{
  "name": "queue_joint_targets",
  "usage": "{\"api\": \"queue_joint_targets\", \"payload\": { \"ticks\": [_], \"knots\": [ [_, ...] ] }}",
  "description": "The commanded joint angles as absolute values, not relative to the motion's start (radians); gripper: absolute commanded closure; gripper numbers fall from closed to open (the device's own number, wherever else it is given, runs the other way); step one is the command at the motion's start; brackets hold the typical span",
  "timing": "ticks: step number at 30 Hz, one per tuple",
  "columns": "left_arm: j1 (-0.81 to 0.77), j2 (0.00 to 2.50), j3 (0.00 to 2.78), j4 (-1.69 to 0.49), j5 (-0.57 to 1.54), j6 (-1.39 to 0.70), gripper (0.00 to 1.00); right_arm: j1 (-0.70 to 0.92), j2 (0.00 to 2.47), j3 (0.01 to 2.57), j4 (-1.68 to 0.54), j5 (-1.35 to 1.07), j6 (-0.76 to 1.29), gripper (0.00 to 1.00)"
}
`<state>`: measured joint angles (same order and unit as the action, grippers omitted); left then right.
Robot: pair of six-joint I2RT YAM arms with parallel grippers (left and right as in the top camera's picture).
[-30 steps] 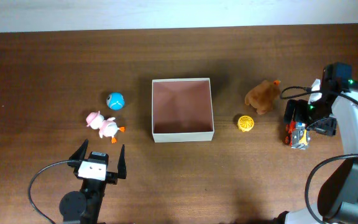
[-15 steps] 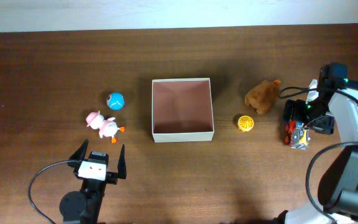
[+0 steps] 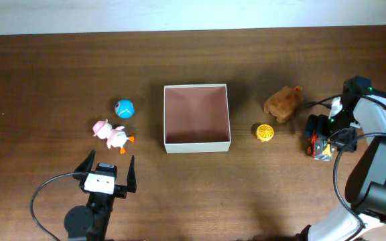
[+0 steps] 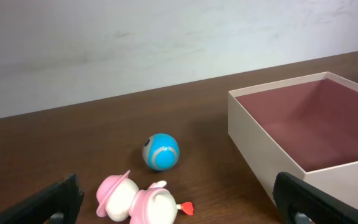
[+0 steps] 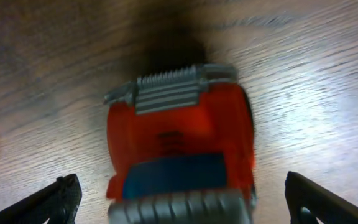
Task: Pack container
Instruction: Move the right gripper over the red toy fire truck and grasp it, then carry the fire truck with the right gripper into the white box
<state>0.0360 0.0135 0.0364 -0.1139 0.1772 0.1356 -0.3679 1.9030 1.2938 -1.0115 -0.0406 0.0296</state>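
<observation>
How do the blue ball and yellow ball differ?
The blue ball carries a pale ring; the yellow ball is yellow-orange. The blue ball sits by the pink toy left of the container; the yellow ball by the brown plush right of it. Both lie outside it.

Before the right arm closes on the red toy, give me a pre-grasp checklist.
1. Right gripper open, one finger on each side of the red toy: ok.
2. Toy roughly centred between the fingers in the right wrist view: ok.
3. Gripper low enough for the fingers to catch the toy's sides: cannot tell, the wrist view is blurred.
4. Container open-topped with nothing inside: ok.
5. Straight path to the container: not ok. The yellow ball and brown plush lie between, so probably lift over them.
6. Left gripper open and apart from the container: ok.
</observation>
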Motion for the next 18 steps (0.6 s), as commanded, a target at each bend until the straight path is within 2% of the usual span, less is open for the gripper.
{"api": "queue_joint_targets", "payload": {
  "ticks": [1,4,10,18],
  "knots": [
    [0.043,0.005,0.033,-0.114,0.191,0.148,0.0,-0.374,1.925,1.269,-0.996,-0.076,0.033,0.01],
    [0.043,0.005,0.033,-0.114,0.191,0.148,0.0,-0.374,1.925,1.252,-0.982,-0.079,0.033,0.02],
    [0.043,0.005,0.033,-0.114,0.191,0.148,0.0,-0.374,1.926,1.238,-0.979,-0.073,0.033,0.25],
    [0.043,0.005,0.033,-0.114,0.191,0.148,0.0,-0.374,1.925,1.238,-0.979,-0.073,0.034,0.36]
  ]
}}
